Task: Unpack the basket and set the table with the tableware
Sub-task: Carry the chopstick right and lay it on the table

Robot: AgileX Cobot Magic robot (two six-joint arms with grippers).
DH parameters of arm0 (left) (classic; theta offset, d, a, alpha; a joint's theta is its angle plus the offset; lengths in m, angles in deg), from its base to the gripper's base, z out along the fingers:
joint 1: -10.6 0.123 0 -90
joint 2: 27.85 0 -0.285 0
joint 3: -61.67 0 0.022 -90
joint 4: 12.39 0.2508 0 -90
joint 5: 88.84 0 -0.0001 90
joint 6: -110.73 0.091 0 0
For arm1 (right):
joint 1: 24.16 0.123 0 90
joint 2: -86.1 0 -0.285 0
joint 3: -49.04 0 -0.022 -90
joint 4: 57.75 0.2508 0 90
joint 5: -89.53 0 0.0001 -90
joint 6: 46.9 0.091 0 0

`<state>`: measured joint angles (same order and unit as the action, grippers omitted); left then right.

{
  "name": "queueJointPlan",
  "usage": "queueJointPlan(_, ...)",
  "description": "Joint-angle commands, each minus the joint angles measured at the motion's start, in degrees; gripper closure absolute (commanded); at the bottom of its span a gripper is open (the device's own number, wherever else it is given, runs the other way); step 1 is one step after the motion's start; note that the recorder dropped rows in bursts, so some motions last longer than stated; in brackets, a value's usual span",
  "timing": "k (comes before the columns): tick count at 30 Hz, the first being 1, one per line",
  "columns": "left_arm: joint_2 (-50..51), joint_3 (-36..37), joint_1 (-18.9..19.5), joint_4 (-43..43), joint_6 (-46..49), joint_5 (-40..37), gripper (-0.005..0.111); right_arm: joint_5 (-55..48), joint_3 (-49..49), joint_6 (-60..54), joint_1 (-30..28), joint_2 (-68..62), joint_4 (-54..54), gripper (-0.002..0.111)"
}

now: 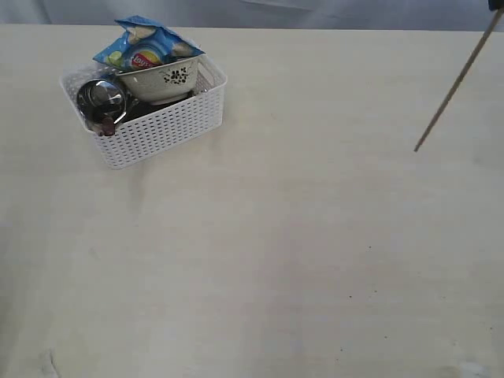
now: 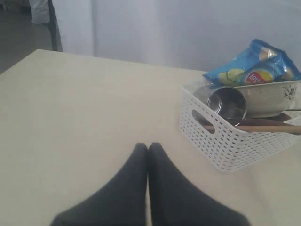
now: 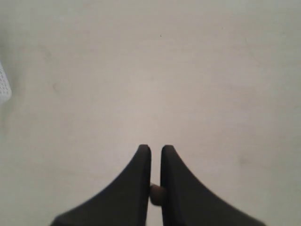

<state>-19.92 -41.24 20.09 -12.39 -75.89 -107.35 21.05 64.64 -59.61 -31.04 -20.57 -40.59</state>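
Basket (image 1: 157, 130) on cream table (image 1: 276, 260) (faintly scuffed)

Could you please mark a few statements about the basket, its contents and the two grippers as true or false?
1. The chip bag rests on the bowl inside the basket. True.
2. The steel cup stands upright outside the basket. False: it lies on its side in the basket.
3. The left gripper is shut and empty. True.
4. The right gripper is wide open and empty. False: its jaws pinch a brown chopstick.
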Motion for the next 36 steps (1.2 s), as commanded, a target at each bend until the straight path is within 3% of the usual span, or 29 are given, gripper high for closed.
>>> queueJointPlan(1,-0.14,0.13,-0.26,0.0,0.14,0.2,0.107,-1.48,-2.33,9.57,7.54,1.45,-13.4,0.109)
queueJointPlan(4,-0.14,0.13,-0.26,0.0,0.14,0.2,0.107,-1.48,-8.55,10.22,14.91,1.51,-14.43,0.109)
queueJointPlan(7,-0.14,0.13,-0.26,0.0,0.14,0.2,0.107,0.76,-14.78,12.71,17.27,1.51,-14.43,0.109)
queueJointPlan(12,-0.14,0.13,-0.26,0.0,0.14,0.2,0.107,13.29,-25.71,19.3,16.99,1.51,-21.68,0.109)
queueJointPlan(19,-0.14,0.13,-0.26,0.0,0.14,0.2,0.107,30.52,-33.43,22.67,16.99,1.51,-22.07,0.109)
queueJointPlan(36,-0.14,0.13,-0.26,0.0,0.14,0.2,0.107,38.73,-39.74,27.61,16.99,-0.45,-21.69,0.109)
